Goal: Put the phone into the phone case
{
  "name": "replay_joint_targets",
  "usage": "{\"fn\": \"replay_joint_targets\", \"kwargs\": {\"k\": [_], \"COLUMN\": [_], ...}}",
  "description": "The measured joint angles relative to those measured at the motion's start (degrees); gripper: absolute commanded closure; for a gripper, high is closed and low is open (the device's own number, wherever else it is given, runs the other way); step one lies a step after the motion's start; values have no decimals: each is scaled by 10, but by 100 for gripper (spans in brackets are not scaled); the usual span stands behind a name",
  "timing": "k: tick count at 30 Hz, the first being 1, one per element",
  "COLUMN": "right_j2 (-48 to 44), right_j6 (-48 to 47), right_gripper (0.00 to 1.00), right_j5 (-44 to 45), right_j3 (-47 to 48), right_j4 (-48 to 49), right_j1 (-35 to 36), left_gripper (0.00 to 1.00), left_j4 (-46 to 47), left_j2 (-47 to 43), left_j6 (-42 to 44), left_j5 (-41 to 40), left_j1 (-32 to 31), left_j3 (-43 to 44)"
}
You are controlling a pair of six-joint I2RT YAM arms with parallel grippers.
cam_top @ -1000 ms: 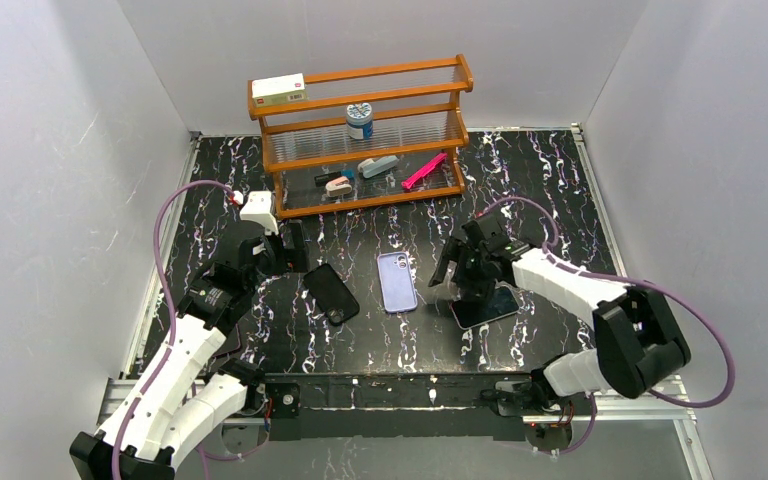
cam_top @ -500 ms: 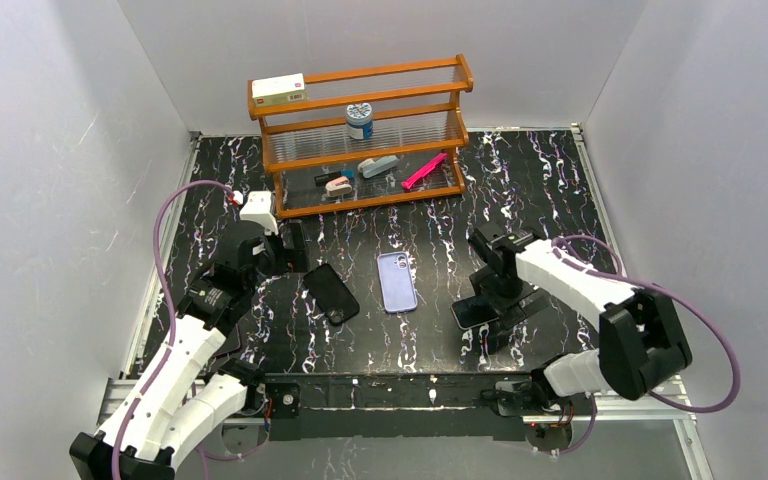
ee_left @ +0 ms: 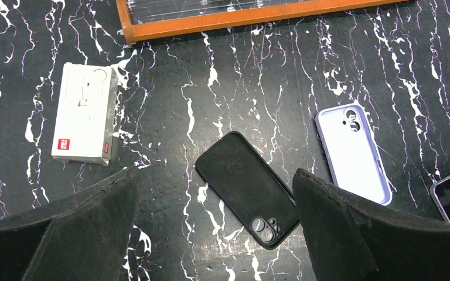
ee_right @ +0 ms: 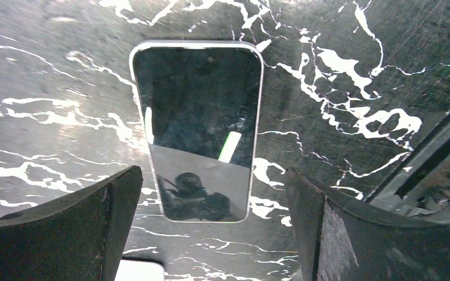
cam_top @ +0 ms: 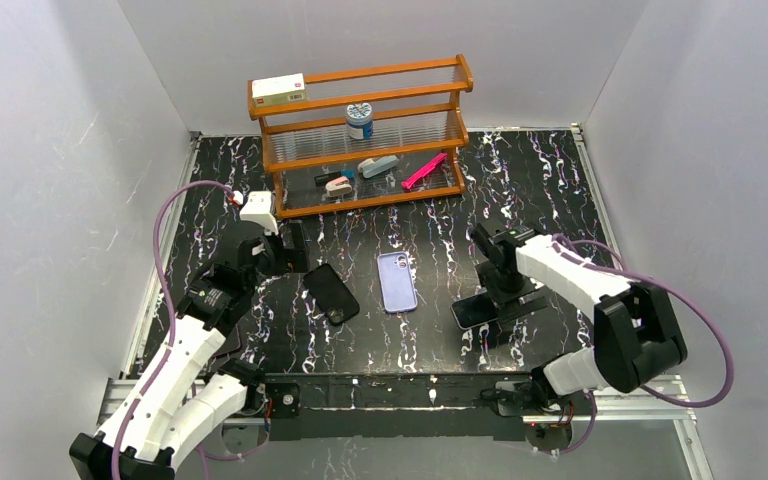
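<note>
The phone [ee_right: 198, 123] lies flat and screen-up on the marbled table, glossy dark with a pale rim, also seen from above [cam_top: 472, 313]. My right gripper [ee_right: 211, 216] hovers over its near end, open, fingers either side and apart from it [cam_top: 508, 298]. The phone case [ee_left: 247, 187], a matte black shell with its camera cut-out toward me, lies at left of centre [cam_top: 331, 293]. My left gripper [ee_left: 215, 175] hangs open above it, touching nothing [cam_top: 293, 250].
A lavender case [cam_top: 396, 281] lies between the black case and the phone. A white box [ee_left: 85, 114] sits on the table left of the black case. The wooden rack [cam_top: 360, 135] with small items stands at the back.
My right gripper swung from a tilted pose left of the phone to a downward pose over it. The left arm, phone and cases have not moved.
</note>
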Motion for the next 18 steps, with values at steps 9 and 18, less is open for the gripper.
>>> {"fn": "replay_joint_targets", "kwargs": {"k": [9, 18], "right_j2": [-60, -61], "right_j6": [42, 47], "right_gripper": [1, 1], "right_j5": [28, 24], "right_j3": [-38, -66], "right_j4": [18, 69], "right_j1": [-13, -19], "left_gripper": [2, 2], "left_j4": [0, 0], "left_j2": [0, 0], "left_j6": [0, 0], "left_j5": [10, 11], "left_j1": [0, 0], "left_j3": [0, 0]}}
